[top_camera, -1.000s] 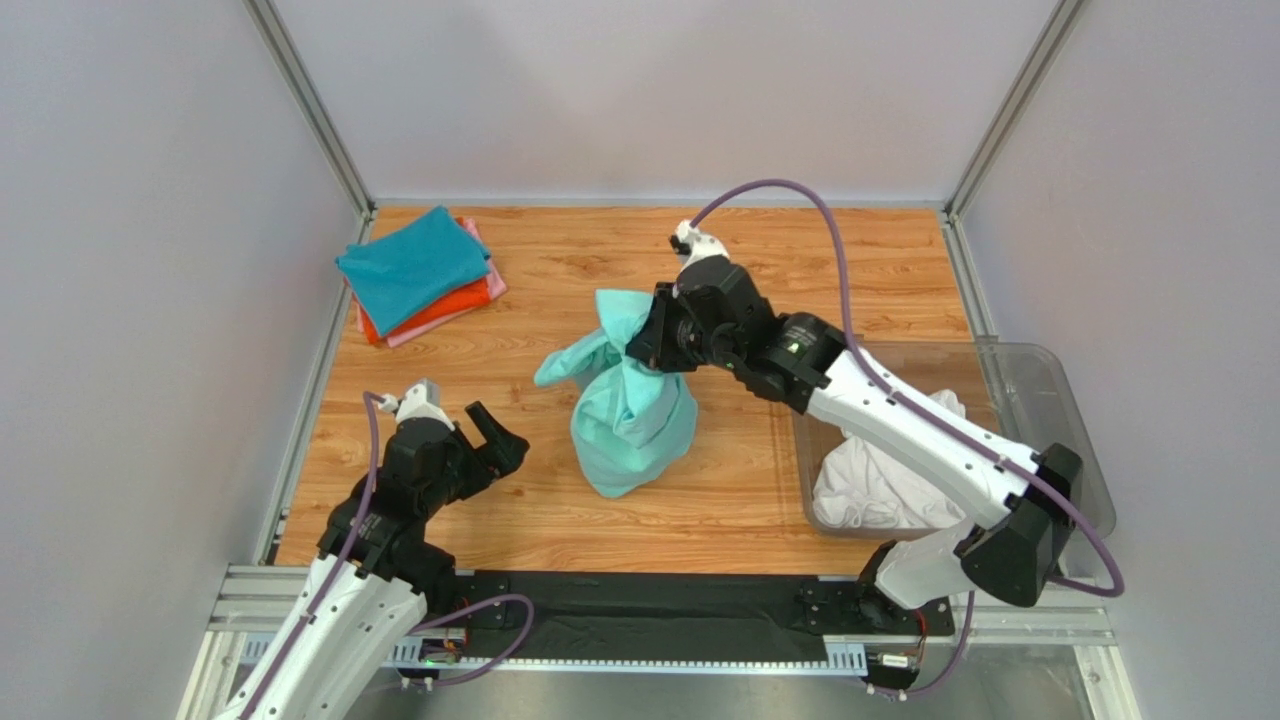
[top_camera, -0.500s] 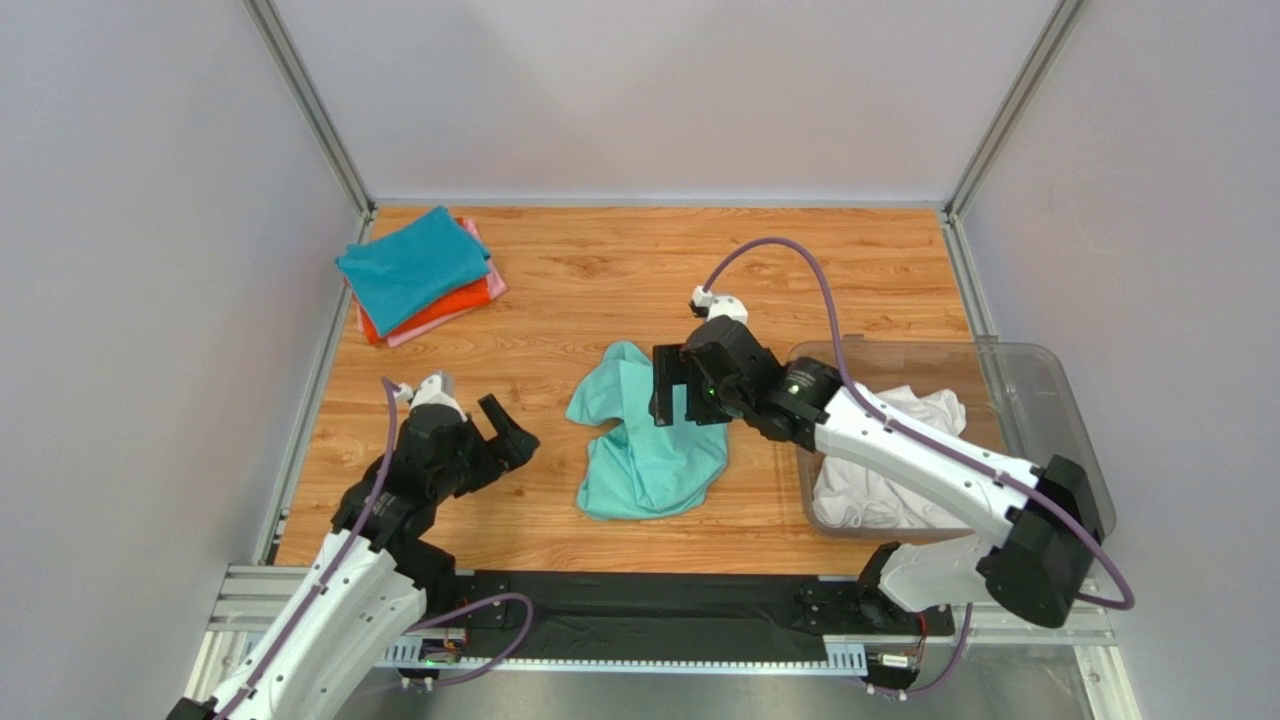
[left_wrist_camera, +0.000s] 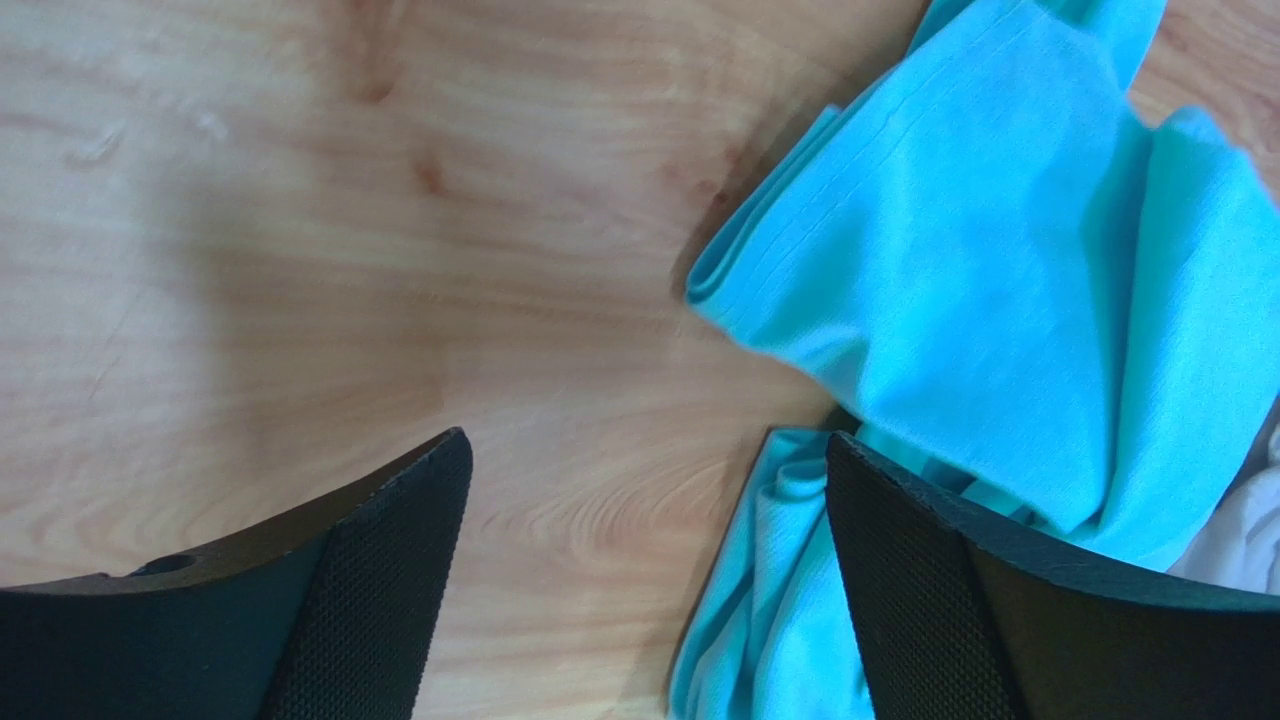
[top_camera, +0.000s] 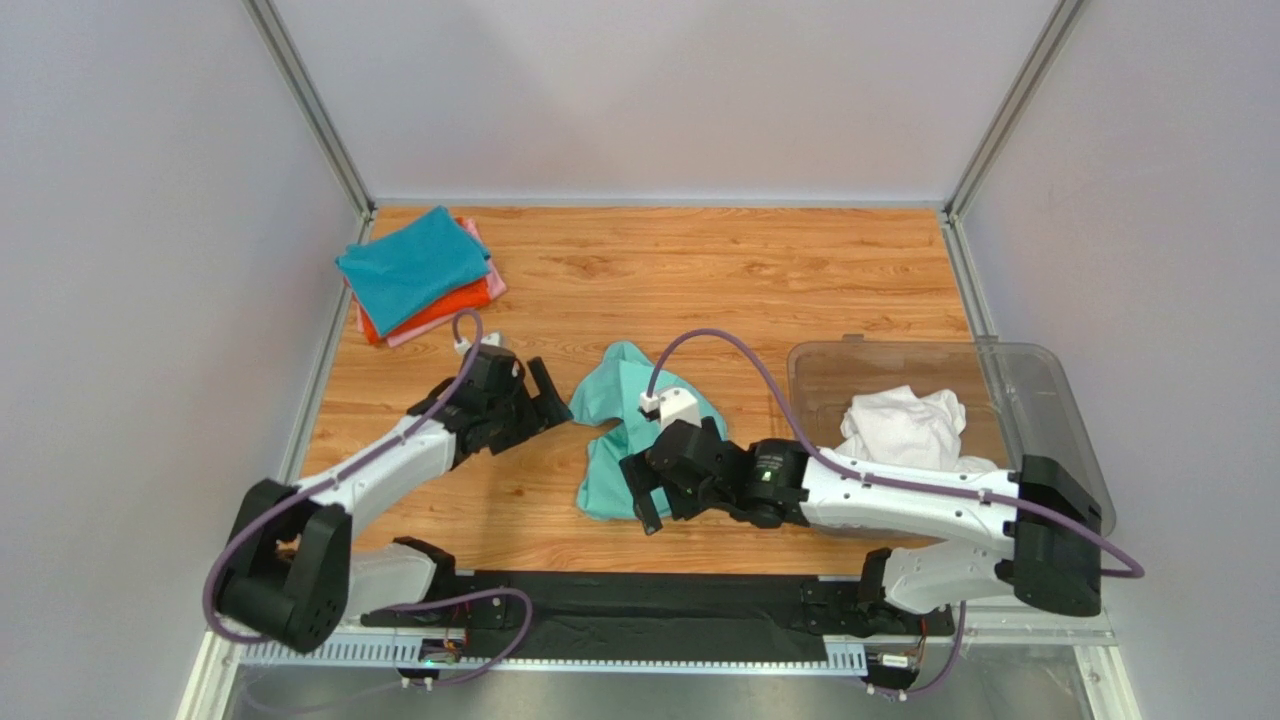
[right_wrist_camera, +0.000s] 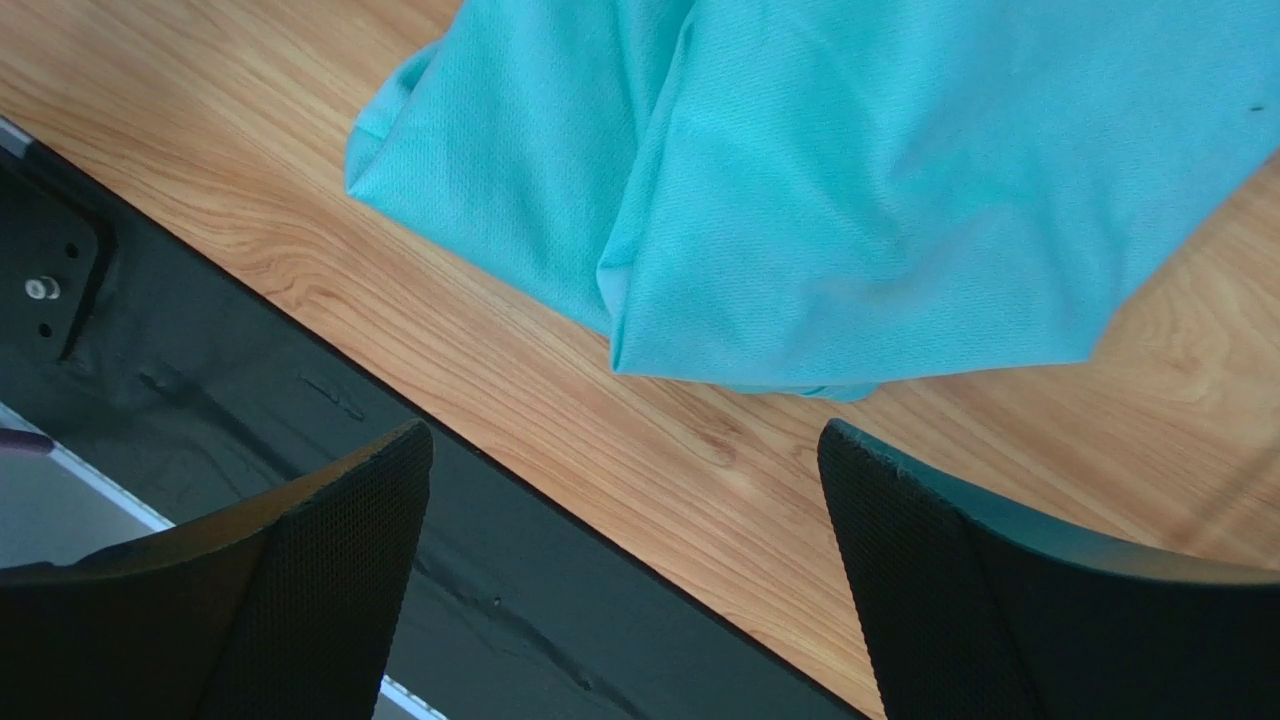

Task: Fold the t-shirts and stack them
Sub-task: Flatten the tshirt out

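Back-left on the table lies a neat stack of 3 folded shirts: teal-blue on top, orange-red and pink below, only their edges showing. So approx. 3 of 5 shirts look done.

Next to the right, the left gripper hangs just beside the left edge of the mint-green shirt. Its jaws are spread wide and hold nothing. In the left wrist view a doubled edge of the cloth lies near the right finger, w/ bare wood near the other one.

The green shirt lies crumpled in the middle of the table, neither flat nor folded. The right gripper is over its near edge, close to the front of the table, also spread and empty. Its wrist view shows the hem just beyond the fingertips, apart from them as far as I can tell.

Far right, the white shirt sits bunched in the clear bin. Left to do, I judge: spread, fold & stack the green one, then the white.
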